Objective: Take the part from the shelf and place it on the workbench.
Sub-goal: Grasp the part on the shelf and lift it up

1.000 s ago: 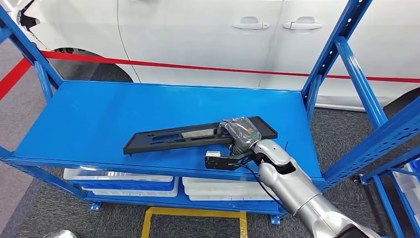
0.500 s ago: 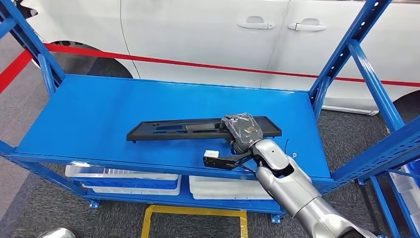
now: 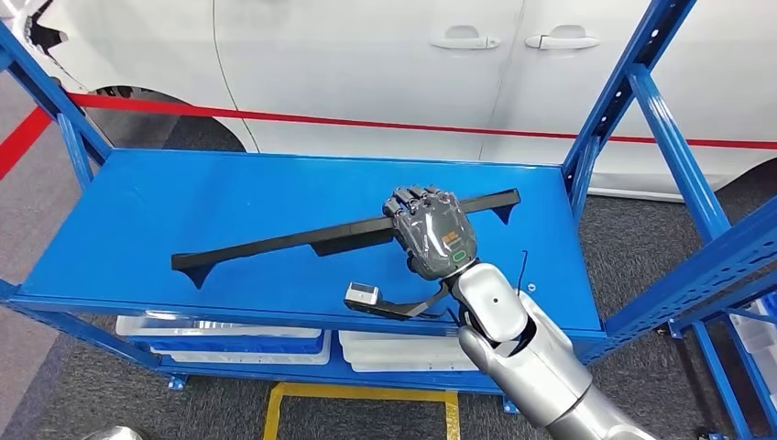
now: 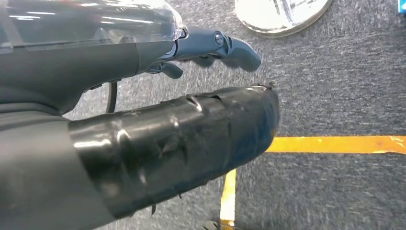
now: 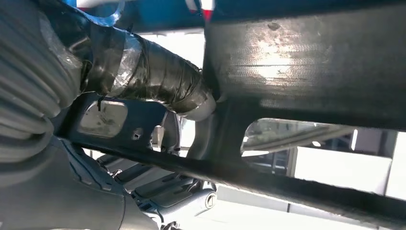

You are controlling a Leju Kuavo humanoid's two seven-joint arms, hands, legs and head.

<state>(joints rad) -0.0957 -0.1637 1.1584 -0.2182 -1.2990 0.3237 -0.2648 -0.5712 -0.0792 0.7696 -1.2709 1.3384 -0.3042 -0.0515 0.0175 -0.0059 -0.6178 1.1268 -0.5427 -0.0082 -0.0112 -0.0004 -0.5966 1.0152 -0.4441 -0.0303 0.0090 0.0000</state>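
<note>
The part [image 3: 275,243] is a long, flat black plastic panel with cut-outs. It hangs edge-on a little above the blue shelf deck [image 3: 183,197], its left end lower than its right. My right hand [image 3: 431,229] grips it right of its middle, with the back of the hand facing the head camera. In the right wrist view the taped thumb [image 5: 158,81] presses against the panel [image 5: 306,57]. My left hand [image 4: 191,96] hangs over grey carpet with its fingers [image 4: 230,45] spread away from the thumb, holding nothing.
A white car [image 3: 366,64] stands close behind the shelf, behind a strung red tape. Blue uprights [image 3: 660,119] frame the right side, and another [image 3: 55,101] the left. White bins [image 3: 229,335] sit on the lower level. Yellow floor tape [image 3: 357,394] runs in front.
The panel lay flat on the shelf deck; now my right hand has lifted it and turned it on edge, with the left end swung toward me. The view shifted slightly.
</note>
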